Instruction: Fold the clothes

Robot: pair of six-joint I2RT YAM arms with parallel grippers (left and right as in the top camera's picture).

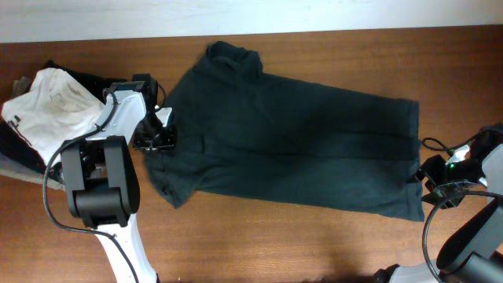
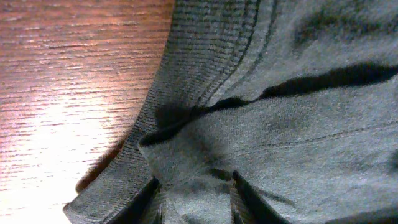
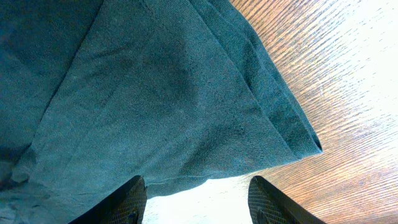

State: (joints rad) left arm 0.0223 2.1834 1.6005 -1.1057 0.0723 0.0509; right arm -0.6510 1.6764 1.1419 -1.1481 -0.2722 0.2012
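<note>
- Left gripper (image 2: 196,186) sits low on the near sleeve of the shirt (image 1: 299,141). Its jaws stand narrow, with a raised ridge of dark cloth filling the gap between them. Whether that ridge is pinched tight or only lying there I cannot tell.
- Just beside the left fingers, the sleeve's ribbed cuff (image 2: 186,68) runs along the bare wood, with a fold of the sleeve lapped over it.
- Right gripper (image 3: 198,186) is at the far end of the shirt, by the hem (image 3: 286,118). Its jaws stand well apart, with bright table showing between the fingers. The cloth edge reaches into the gap without being clamped.
- The shirt lies spread flat across the middle of the table (image 1: 330,236), plain side up. Its collar (image 1: 236,56) is toward the back left and its hem faces the right arm.
- A white garment (image 1: 51,106) is heaped at the table's left edge, close behind the left arm, on top of some dark clothing (image 1: 86,77). It is apart from the shirt, with the arm between them.
- A loose black cable (image 1: 436,144) loops on the wood near the right gripper, just beyond the hem.
</note>
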